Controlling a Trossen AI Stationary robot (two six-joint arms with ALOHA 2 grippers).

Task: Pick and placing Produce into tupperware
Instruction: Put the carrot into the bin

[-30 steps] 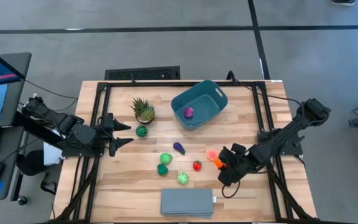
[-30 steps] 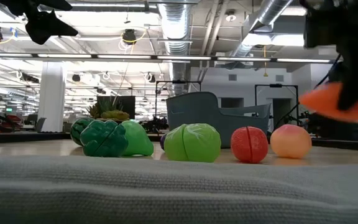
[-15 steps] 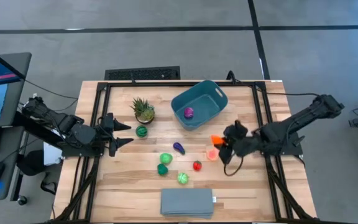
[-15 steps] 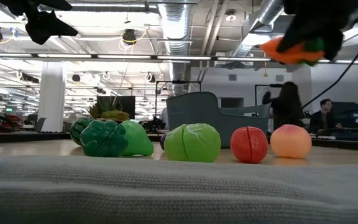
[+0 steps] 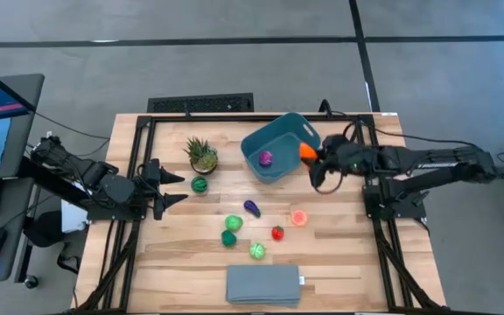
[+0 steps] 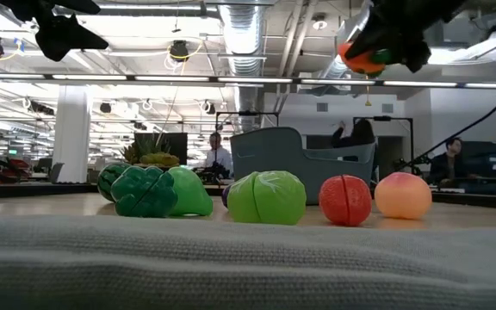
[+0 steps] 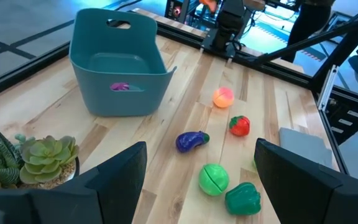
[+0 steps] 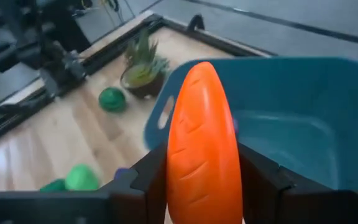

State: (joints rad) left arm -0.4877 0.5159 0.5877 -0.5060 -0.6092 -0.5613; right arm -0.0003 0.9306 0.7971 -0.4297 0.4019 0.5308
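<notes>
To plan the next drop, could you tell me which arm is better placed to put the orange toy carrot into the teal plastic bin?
Right. The right gripper holds the orange toy carrot at the teal plastic bin's rim; the left gripper waits open across the table.

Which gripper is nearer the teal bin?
Right. The right gripper, holding the carrot, is at the teal bin's right edge; the left gripper waits open beyond the potted plant.
</notes>
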